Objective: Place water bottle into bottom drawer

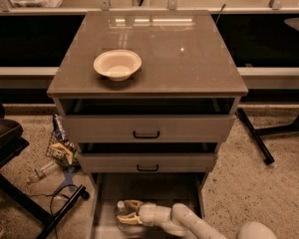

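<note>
The bottom drawer [154,190] is pulled out, its flat grey floor showing. The water bottle [121,217], clear with a white cap, stands inside the drawer at its front left. My gripper [131,212] reaches in from the lower right on the white arm, its tan fingers [132,203] closed around the bottle's upper part. The bottle's lower part ends just below the fingers.
A cream bowl [117,63] sits on the cabinet top [189,59]. The two upper drawers [147,128] stand slightly open. On the floor at left lie snack bags [62,151], a small clear bottle [40,173] and a black chair base [65,208]. A black table leg [254,136] stands at right.
</note>
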{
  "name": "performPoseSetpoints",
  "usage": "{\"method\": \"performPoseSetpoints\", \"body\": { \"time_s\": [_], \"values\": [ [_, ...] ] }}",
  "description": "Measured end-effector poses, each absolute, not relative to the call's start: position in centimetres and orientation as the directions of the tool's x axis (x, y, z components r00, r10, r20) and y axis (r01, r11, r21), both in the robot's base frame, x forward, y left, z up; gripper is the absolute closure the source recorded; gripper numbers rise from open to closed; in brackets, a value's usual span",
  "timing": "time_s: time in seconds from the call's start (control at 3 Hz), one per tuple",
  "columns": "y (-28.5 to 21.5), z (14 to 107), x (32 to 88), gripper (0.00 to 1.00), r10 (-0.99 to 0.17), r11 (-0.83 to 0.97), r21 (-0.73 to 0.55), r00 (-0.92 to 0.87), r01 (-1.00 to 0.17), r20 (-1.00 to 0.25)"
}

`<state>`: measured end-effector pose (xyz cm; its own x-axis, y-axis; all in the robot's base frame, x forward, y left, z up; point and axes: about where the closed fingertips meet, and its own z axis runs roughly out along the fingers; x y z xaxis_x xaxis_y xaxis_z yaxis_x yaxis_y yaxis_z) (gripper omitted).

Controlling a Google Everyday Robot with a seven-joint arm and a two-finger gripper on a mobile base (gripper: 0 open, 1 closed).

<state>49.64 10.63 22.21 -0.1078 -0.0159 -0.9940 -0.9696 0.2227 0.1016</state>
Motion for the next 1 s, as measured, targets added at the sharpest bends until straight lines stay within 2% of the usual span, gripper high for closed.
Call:
{"method": "performPoseSetpoints", "body": {
  "time_s": [0.33, 1.0],
  "values": [
    [10.68, 21.27, 49.08, 0.98, -0.017, 0.227, 0.111, -0.117, -0.968, -0.993],
    [10.68, 21.60, 49.07, 0.52, -0.017, 0.227, 0.111, -0.118, -0.968, -0.993]
  ]
}}
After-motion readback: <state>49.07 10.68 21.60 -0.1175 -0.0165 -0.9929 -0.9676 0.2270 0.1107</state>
